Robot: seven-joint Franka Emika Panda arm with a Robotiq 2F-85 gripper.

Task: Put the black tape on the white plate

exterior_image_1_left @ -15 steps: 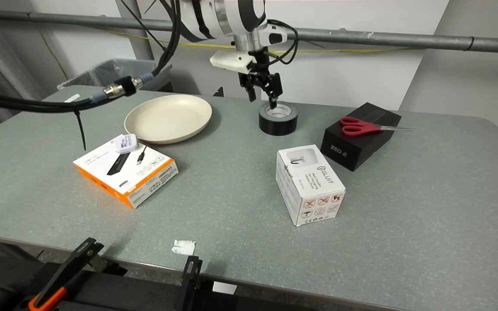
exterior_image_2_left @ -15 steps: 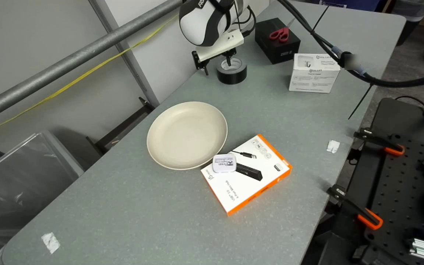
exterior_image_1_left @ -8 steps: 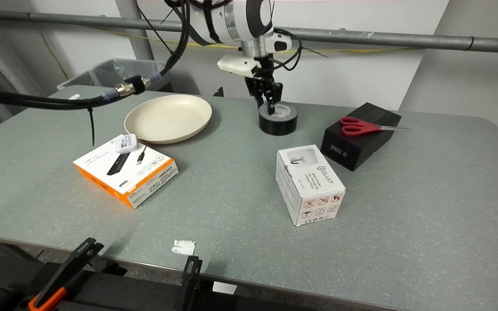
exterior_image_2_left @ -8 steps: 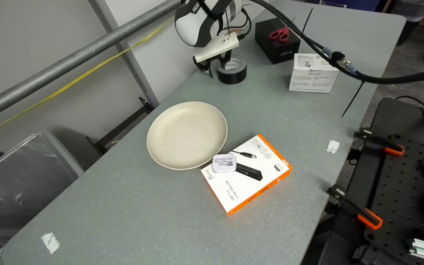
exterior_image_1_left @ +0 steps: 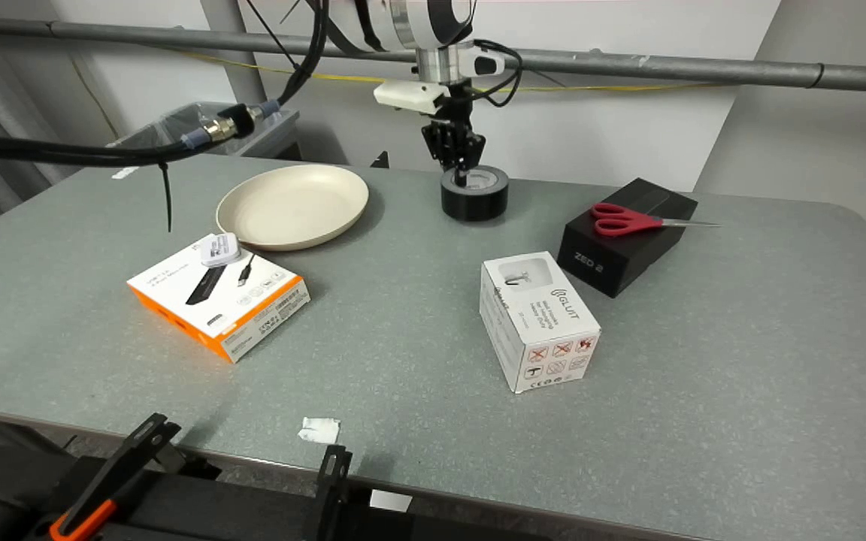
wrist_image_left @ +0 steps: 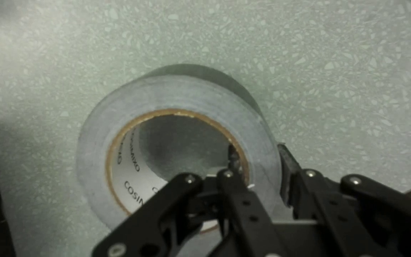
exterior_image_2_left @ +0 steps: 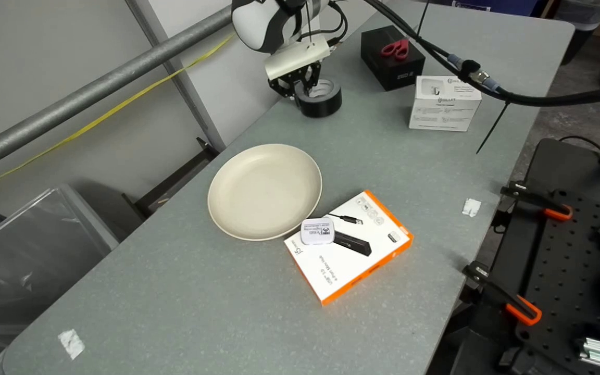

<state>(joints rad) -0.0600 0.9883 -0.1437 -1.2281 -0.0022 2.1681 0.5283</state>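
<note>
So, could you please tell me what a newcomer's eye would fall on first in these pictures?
Probably the white plate, the widest round thing on the grey table in both exterior views. Next, perhaps, the red scissors lying on top of the black box. In the wrist view, the black tape fills the middle, its wall pinched in the gripper.

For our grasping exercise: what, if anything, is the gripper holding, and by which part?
The gripper holds the black tape by its ring wall, one finger outside, the other inside the hollow.
</note>
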